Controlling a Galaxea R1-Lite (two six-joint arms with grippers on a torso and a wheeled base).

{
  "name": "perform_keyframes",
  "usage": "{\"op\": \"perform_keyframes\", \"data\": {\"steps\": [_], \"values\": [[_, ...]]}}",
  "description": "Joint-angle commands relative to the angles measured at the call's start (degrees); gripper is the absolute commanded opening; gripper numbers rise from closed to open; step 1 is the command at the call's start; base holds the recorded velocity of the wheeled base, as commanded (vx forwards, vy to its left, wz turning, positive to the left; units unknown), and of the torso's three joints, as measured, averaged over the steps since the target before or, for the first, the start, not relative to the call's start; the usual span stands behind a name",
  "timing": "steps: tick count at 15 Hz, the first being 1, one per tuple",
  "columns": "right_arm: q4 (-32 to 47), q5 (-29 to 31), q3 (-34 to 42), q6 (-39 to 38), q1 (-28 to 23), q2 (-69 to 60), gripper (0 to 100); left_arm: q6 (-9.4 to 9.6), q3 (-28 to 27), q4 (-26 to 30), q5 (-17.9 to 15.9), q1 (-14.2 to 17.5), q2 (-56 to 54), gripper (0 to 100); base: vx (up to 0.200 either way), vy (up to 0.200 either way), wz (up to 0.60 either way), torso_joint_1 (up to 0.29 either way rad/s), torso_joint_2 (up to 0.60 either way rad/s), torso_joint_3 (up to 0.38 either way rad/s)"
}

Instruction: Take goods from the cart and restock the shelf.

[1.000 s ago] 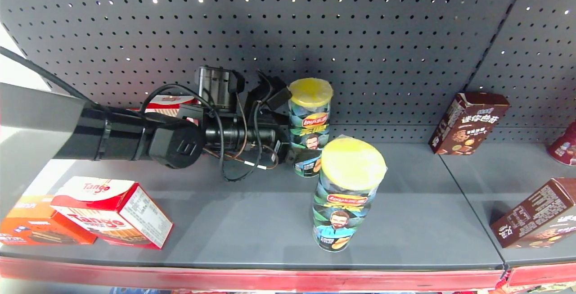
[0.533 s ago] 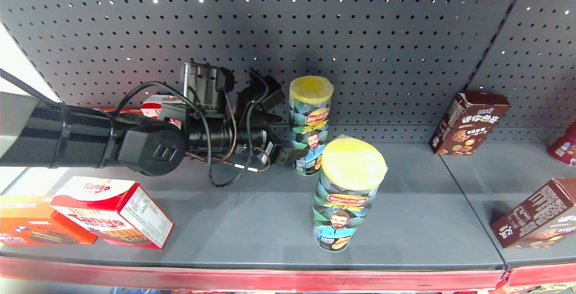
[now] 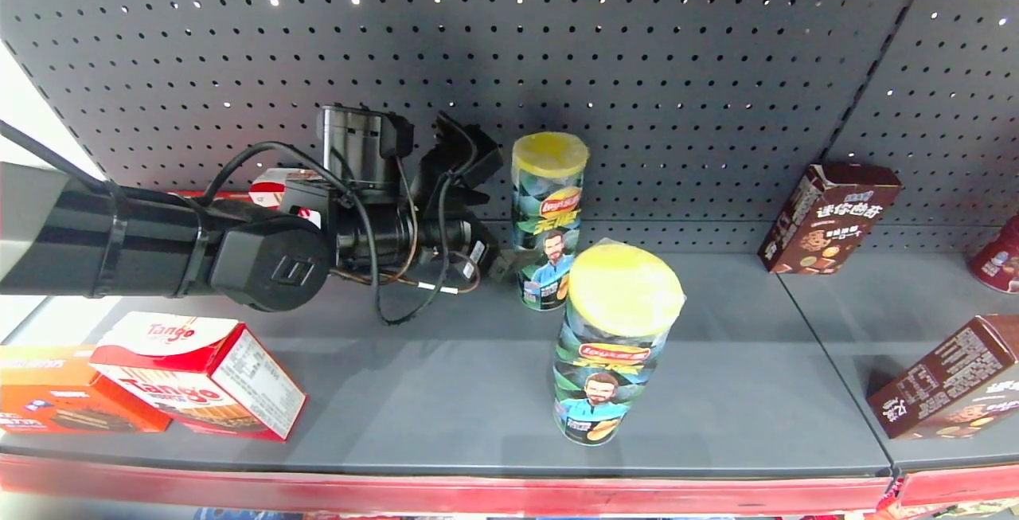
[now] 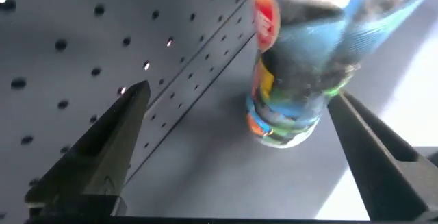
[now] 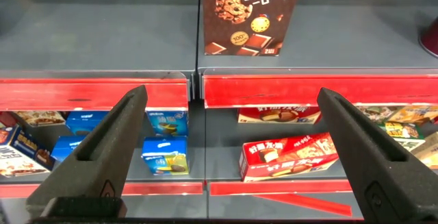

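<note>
- Yellow lids cap both cans. The rear can (image 3: 548,221) stands upright at the back of the shelf (image 3: 446,377), close to the pegboard (image 3: 637,66).
- The front can (image 3: 611,345) stands upright nearer the shelf's red lip. It is a little to the right of the rear can and apart from it.
- The left claw (image 3: 497,216) hangs level with the rear can's lower half, on that can's left. Its fingers are spread wide and grip nothing.
- In the left wrist view the rear can (image 4: 294,66) sits beyond the left claw (image 4: 241,94), in line with the gap. It is nearer one finger (image 4: 369,148) than the other, and neither presses it.
- In the head view the lower fingertip lies just beside the can's base; whether it touches cannot be told.
- Each can is a tall tube wrapped in green, blue and black. It has a red-and-yellow badge below the lid and a printed figure near the base.
- The right claw (image 5: 233,92) is spread wide and empty. It faces red-edged shelf lips, with a brown box (image 5: 250,15) standing above them.
- On the shelf's left end lie a red box (image 3: 203,377) and an orange box (image 3: 72,404), just beside each other.
- Two brown boxes sit on the right, one tilted by the pegboard (image 3: 828,217) and one near the front (image 3: 947,377).
</note>
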State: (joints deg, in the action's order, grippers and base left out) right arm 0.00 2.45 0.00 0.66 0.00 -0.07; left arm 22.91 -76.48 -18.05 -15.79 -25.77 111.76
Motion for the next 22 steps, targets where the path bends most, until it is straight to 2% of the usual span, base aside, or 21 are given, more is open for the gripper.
{"op": "perform_keyframes", "data": {"steps": [1,3,7,10,13,15,16,17,19,21,22], "values": [[0.0,0.01,0.0,0.04,0.09,0.07,100,0.03,0.19,-0.05,2.43,0.19,0.12,100,0.0,0.0,0.0,0.0,0.0,0.0],[0.0,0.01,0.0,0.04,0.0,0.07,100,0.03,0.11,-0.05,4.36,0.19,0.56,100,0.0,0.0,0.0,0.0,0.0,0.0],[0.0,0.01,0.0,0.04,0.0,0.07,100,1.88,0.55,-0.05,4.45,0.28,0.39,100,0.0,0.0,0.0,0.0,0.0,0.0],[0.0,0.01,0.0,-0.04,0.0,0.07,100,2.05,1.43,-0.05,5.33,0.46,-0.41,100,0.0,0.0,0.0,0.0,0.0,0.0],[0.0,0.01,0.0,0.04,0.0,0.07,100,2.23,5.03,-0.05,6.73,0.55,-4.45,100,0.0,0.0,0.0,0.0,0.0,0.0],[0.0,0.01,0.0,0.04,0.0,0.07,100,4.25,7.67,-0.14,8.58,0.63,-6.65,100,0.0,0.0,0.0,0.0,0.0,0.0],[0.0,0.01,0.0,0.04,0.0,0.07,100,6.54,9.07,-0.14,10.95,0.99,-7.44,100,0.0,0.0,0.0,0.0,0.0,0.0],[0.0,0.01,0.0,0.04,0.0,0.07,100,6.8,9.51,-0.58,12.89,0.99,-7.53,100,0.0,0.0,0.0,0.0,0.0,0.0],[0.0,0.01,0.0,0.04,0.0,0.07,100,6.45,9.42,-6.2,18.95,0.72,-5.86,100,0.0,0.0,0.0,0.0,0.0,0.0],[0.0,0.01,0.0,0.04,0.0,0.07,100,5.92,9.16,-9.02,21.94,0.37,-3.04,100,0.0,0.0,0.0,0.0,0.0,0.0],[0.0,0.01,0.0,0.04,0.0,0.07,100,5.92,9.69,-9.37,22.11,0.11,-2.78,100,0.0,0.0,0.0,0.0,0.0,0.0]]}}
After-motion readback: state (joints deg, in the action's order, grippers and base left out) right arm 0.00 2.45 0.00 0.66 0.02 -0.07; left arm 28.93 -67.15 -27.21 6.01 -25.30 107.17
